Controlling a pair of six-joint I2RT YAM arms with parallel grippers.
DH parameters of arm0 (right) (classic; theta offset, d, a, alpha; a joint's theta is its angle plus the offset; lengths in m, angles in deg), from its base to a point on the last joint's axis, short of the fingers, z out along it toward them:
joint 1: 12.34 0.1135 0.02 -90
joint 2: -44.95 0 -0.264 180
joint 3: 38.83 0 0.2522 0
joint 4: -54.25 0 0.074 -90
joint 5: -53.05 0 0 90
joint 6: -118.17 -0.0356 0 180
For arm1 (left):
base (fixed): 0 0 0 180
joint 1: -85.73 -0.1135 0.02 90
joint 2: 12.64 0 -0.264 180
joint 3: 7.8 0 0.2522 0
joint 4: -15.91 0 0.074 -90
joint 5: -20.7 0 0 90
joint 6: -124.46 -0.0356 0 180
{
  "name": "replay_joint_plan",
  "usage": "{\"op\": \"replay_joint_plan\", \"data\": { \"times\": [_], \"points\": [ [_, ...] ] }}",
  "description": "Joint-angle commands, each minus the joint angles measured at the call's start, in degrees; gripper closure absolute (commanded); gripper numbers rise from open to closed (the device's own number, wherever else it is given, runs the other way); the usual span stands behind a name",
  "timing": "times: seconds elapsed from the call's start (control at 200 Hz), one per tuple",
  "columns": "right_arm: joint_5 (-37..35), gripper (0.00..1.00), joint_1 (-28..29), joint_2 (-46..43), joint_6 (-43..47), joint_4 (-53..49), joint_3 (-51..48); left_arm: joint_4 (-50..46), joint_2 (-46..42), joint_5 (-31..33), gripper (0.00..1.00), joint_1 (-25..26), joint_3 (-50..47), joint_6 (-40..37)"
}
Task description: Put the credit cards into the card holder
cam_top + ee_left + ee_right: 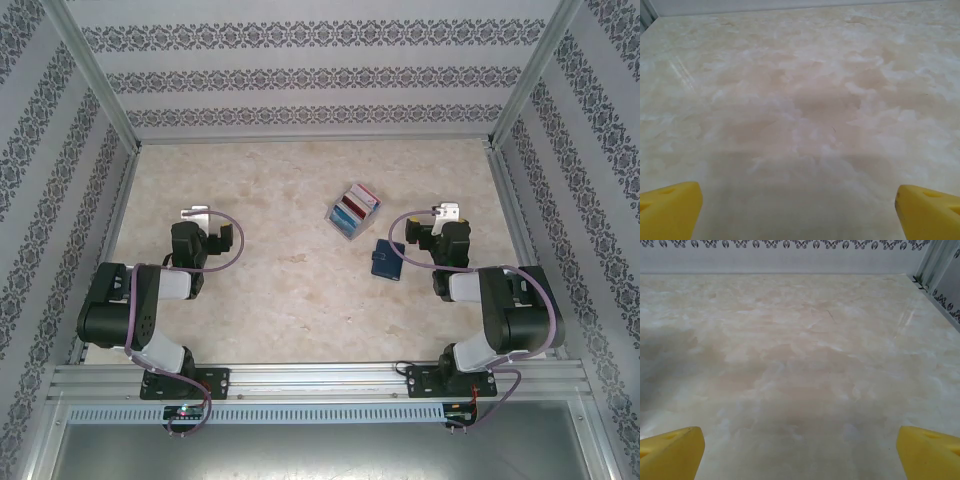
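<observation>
The credit cards (355, 207), red, blue and white, stand bunched in a pale rack (343, 224) a little right of the table's middle. Just in front of it, the navy card holder (386, 258) lies folded flat on the marble top. My right gripper (447, 211) (800, 452) sits to the right of the card holder, apart from it, open over bare table. Far to the left, my left gripper (195, 213) (799, 210) is also open, its yellow fingertips (670, 210) wide apart with nothing between them.
Patterned walls with aluminium posts (95, 75) close the table on the left, back and right. A metal rail (320, 380) runs along the near edge by the arm bases. Purple cables (225, 250) loop off both wrists. Bare marble lies between the left arm and the card rack.
</observation>
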Motion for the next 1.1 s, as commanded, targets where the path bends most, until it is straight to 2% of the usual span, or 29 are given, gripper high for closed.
{"op": "replay_joint_plan", "data": {
  "times": [0.0,0.864,0.929,0.964,1.009,1.094],
  "points": [
    [0.9,0.02,-0.1,-0.7,-0.5,0.1,1.3,2.1,0.1,-0.7,0.01,-0.6,-0.1,1.1],
    [1.4,0.02,-0.2,-0.8,-0.5,0.2,1.2,2.3,0.0,-0.7,0.01,-0.6,-0.3,1.1],
    [0.5,0.02,-0.3,-1.8,-1.2,0.8,1.1,1.4,-1.1,3.6,0.01,-0.5,-0.2,2.8],
    [-0.5,0.02,-0.3,-4.1,-1.5,-1.6,1.3,-0.1,-2.1,5.7,0.01,-0.5,0.0,3.7],
    [-2.7,0.02,-0.2,-7.7,-2.0,-8.6,3.0,-1.1,-2.7,4.7,0.00,-0.4,0.7,2.9],
    [-7.0,0.02,0.0,-14.1,-3.8,-15.3,4.6,-12.5,-7.3,6.9,0.00,2.4,4.6,0.9]
  ]
}}
